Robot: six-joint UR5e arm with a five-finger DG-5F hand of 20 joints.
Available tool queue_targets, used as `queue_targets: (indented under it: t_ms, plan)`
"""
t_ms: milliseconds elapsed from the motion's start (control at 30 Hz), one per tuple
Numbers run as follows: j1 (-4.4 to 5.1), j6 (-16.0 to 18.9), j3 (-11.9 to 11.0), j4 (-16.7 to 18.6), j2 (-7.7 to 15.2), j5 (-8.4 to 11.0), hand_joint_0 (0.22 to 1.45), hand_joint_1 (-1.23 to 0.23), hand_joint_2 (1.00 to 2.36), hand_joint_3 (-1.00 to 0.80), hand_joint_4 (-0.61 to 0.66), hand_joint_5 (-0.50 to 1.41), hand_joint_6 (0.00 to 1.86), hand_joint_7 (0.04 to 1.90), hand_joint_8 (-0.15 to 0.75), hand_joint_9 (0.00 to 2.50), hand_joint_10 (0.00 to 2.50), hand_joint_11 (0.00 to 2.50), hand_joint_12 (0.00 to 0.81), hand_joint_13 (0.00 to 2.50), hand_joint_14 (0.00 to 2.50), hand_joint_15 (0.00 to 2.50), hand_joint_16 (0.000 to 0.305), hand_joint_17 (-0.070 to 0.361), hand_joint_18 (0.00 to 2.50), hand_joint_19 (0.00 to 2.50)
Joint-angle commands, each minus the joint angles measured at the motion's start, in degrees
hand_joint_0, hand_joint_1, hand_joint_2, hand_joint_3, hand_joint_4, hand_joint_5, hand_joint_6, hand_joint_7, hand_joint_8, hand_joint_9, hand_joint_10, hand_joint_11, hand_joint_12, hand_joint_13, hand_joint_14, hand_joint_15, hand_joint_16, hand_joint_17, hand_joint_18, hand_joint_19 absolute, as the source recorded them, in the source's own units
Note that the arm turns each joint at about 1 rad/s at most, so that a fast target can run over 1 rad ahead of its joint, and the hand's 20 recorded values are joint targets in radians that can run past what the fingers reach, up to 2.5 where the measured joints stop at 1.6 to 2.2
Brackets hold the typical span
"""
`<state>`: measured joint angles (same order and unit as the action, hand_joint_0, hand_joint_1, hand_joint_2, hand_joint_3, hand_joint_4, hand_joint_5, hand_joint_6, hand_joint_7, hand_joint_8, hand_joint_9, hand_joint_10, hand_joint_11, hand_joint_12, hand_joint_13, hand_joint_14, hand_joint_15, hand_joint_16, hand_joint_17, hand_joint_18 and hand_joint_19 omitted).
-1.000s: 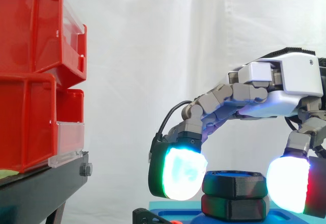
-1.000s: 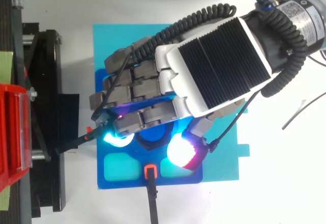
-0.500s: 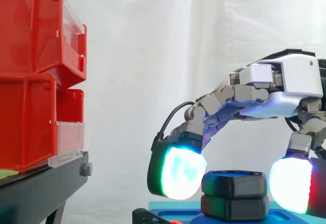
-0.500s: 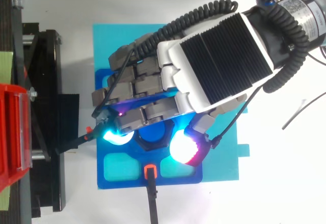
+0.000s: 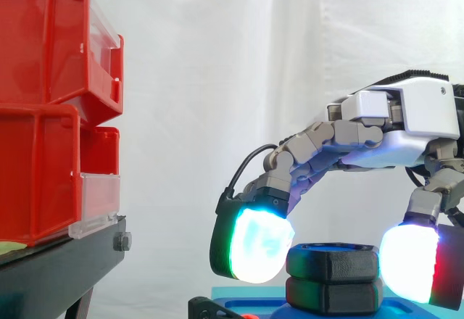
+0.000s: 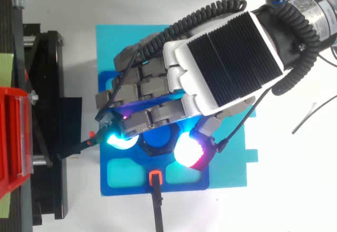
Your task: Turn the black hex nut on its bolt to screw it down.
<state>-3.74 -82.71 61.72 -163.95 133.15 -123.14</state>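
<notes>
You'll find the black hex nut (image 5: pixel 332 262) lying flat, its axis upright, on the blue bolt (image 6: pixel 157 137) mid-fixture (image 6: pixel 181 187). The hand (image 6: pixel 221 58) curls round it, with glowing pads (image 5: pixel 255 248) pressing its left and right sides. The threads are hidden, and a finger covers the nut's far edge.

A white table (image 6: pixel 295 190) carries a cyan mat (image 6: pixel 110 47) and black stand (image 6: pixel 52 190).
</notes>
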Motion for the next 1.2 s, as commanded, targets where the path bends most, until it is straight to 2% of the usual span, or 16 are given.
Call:
queue_targets:
  t_ms: [0,333,533,700,1167]
  plan:
    - [-0.04,0.0,0.0,0.2,0.0,0.00,0.58,-0.69,1.01,-0.37,0.27,-0.20,0.68,0.74,0.268,0.51,0.01,0.35,0.331,0.70,0.01,0.31,0.044,0.099,0.58,0.38]
    - [-0.04,0.0,0.1,0.0,0.0,0.00,0.55,-0.74,1.00,-0.48,0.28,-0.20,0.69,0.72,0.274,0.51,0.01,0.35,0.336,0.71,0.01,0.31,0.045,0.102,0.59,0.37]
    - [0.66,0.0,0.0,0.3,0.0,0.27,0.57,-0.75,1.00,-0.44,0.28,-0.20,0.69,0.72,0.272,0.51,0.01,0.35,0.332,0.71,0.01,0.31,0.044,0.100,0.59,0.37]
    - [0.84,0.0,0.0,1.1,0.0,0.44,0.60,-0.75,1.01,-0.37,0.26,-0.20,0.71,0.69,0.267,0.52,0.01,0.35,0.329,0.71,0.01,0.31,0.043,0.098,0.59,0.38]
    - [0.58,0.0,0.1,1.1,0.0,0.36,0.62,-0.74,1.01,-0.41,0.27,-0.20,0.74,0.65,0.269,0.53,0.01,0.36,0.329,0.72,0.01,0.31,0.043,0.096,0.62,0.38]
